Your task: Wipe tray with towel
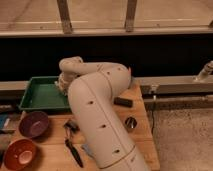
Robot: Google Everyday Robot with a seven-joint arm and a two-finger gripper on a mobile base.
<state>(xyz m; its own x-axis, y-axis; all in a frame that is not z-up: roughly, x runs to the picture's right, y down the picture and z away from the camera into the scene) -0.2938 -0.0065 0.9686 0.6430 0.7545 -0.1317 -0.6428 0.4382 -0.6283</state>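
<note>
Gripper (61, 86) shut at tray (40, 95) right edge; towel hidden.

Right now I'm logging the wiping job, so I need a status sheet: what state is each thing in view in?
tray: upright on the table's far left, floor bare where visible.
gripper: shut, at the tray's right edge, behind the arm.
purple bowl: upright, looks empty.
orange bowl: upright, looks empty.
black block: lying flat on the table.
towel: not visible.
</note>
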